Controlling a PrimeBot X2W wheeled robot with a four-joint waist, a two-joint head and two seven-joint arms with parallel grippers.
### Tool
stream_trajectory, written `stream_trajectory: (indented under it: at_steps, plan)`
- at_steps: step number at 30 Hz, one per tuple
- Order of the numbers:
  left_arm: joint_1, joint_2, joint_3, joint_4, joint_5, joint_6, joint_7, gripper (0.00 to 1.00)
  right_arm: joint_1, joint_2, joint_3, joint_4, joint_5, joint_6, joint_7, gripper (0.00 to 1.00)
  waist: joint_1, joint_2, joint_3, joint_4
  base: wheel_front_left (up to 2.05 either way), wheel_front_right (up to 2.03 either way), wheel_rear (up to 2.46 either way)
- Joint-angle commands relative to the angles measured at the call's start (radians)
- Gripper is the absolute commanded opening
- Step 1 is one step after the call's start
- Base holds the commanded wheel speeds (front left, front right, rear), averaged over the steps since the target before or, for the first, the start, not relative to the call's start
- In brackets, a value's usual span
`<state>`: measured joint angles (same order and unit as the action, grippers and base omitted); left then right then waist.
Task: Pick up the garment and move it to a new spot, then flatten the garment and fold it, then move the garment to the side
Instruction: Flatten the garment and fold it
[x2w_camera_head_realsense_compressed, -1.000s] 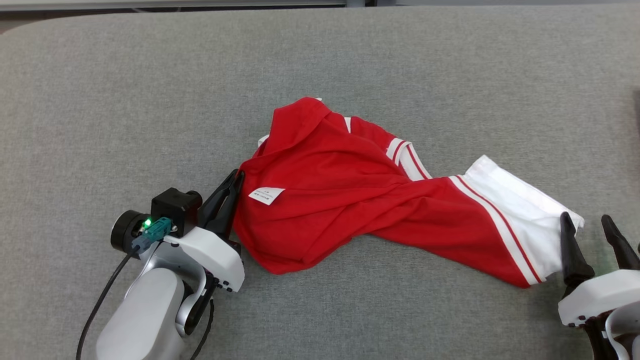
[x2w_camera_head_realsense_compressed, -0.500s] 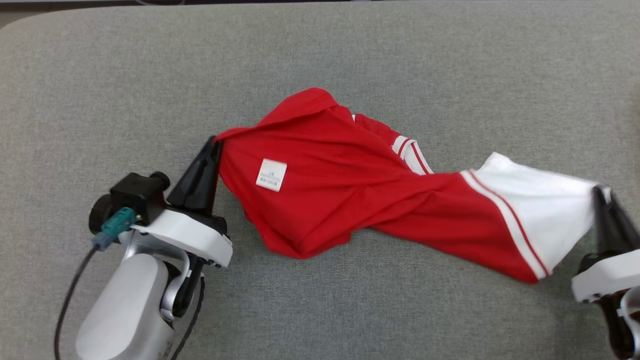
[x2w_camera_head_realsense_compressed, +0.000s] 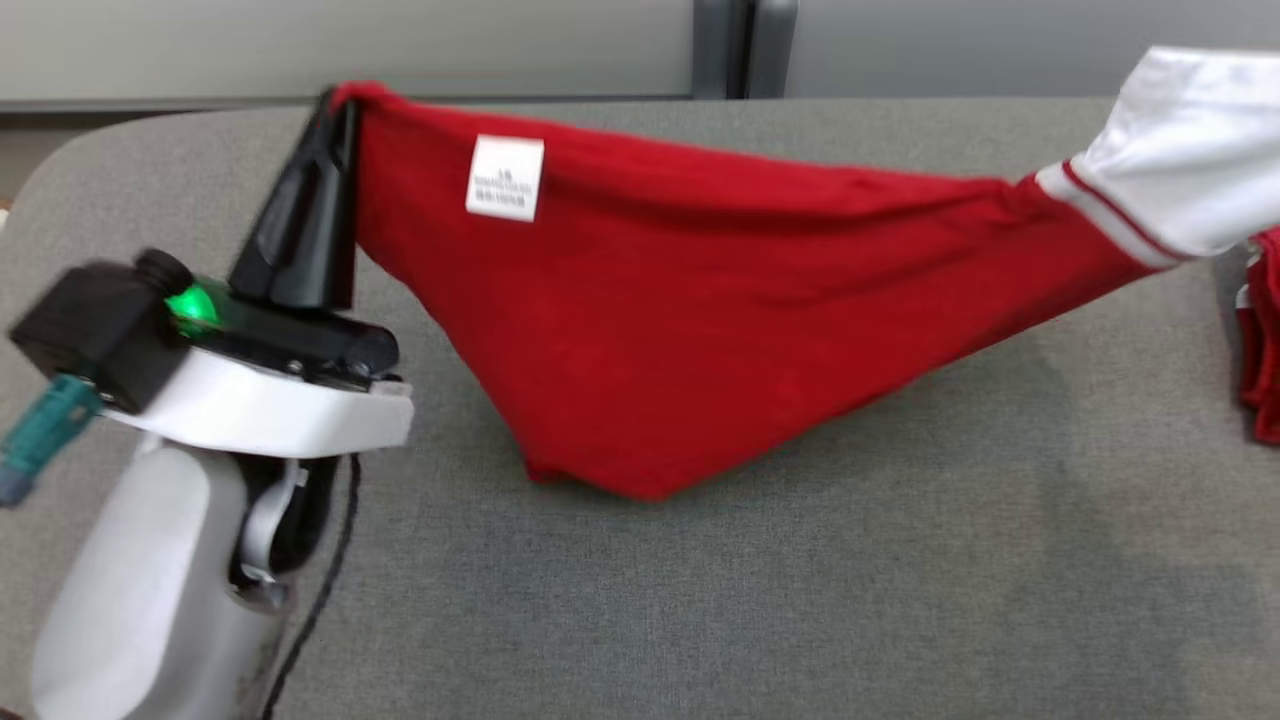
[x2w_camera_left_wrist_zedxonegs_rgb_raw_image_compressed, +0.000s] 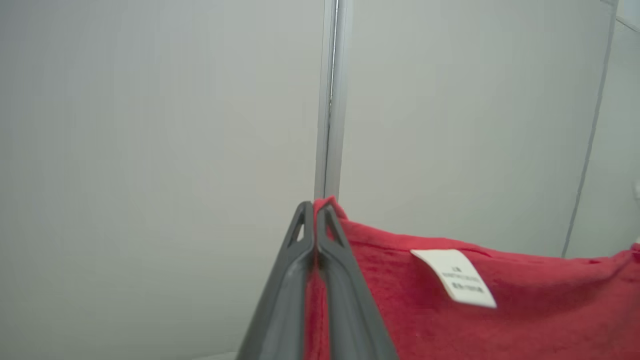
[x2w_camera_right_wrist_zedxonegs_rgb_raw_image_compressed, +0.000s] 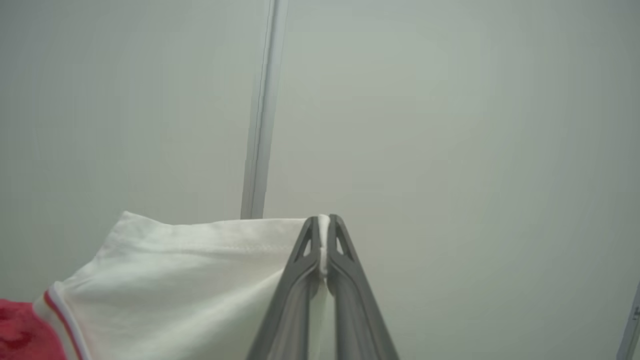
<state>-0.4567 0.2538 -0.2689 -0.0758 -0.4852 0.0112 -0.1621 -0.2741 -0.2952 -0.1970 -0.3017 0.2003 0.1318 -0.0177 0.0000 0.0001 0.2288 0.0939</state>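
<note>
Pick-up in hand: left gripper (x2w_camera_left_wrist_zedxonegs_rgb_raw_image_compressed: 316, 212) and right gripper (x2w_camera_right_wrist_zedxonegs_rgb_raw_image_compressed: 324, 222) jaws clenched on opposite ends of the red shirt (x2w_camera_head_realsense_compressed: 650, 300); next, lift it higher off the desk (x2w_camera_head_realsense_compressed: 800, 600)

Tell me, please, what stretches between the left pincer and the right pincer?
The garment itself: red cloth sags from the left pincer to the white end the right pincer grips; head view.

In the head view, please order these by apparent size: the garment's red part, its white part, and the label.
1. red part
2. white part, partly cut off by the picture's edge
3. label, clearly the smallest
</note>
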Motion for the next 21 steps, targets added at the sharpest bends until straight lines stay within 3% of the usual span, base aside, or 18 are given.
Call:
stream_trajectory:
  at_steps: [1, 6, 12, 21]
  plan:
    - [-0.03, 0.018, 0.021, -0.039, -0.001, 0.01, 0.011, 0.0, -0.041, -0.026, -0.001, -0.032, 0.005, -0.002, 0.008, 0.0, 0.0, -0.0001, -0.039, -0.008, 0.0, 0.0, 0.0]
    - [-0.097, 0.052, 0.055, -0.131, -0.005, 0.025, 0.062, 0.0, -0.144, -0.079, -0.008, -0.101, 0.025, -0.002, 0.056, 0.0, 0.0, -0.0001, -0.087, -0.008, 0.0, 0.0, 0.0]
    - [-0.161, 0.066, 0.056, -0.155, -0.019, 0.019, 0.109, 0.0, -0.223, -0.106, -0.019, -0.095, 0.055, -0.002, 0.091, 0.0, 0.0, -0.0001, -0.111, -0.006, 0.0, 0.0, 0.0]
    - [-0.306, 0.041, 0.041, -0.018, -0.085, -0.033, 0.146, 0.0, -0.4, -0.125, 0.043, 0.021, 0.109, -0.002, 0.106, 0.0, 0.0, -0.0001, -0.058, -0.006, 0.0, 0.0, 0.0]
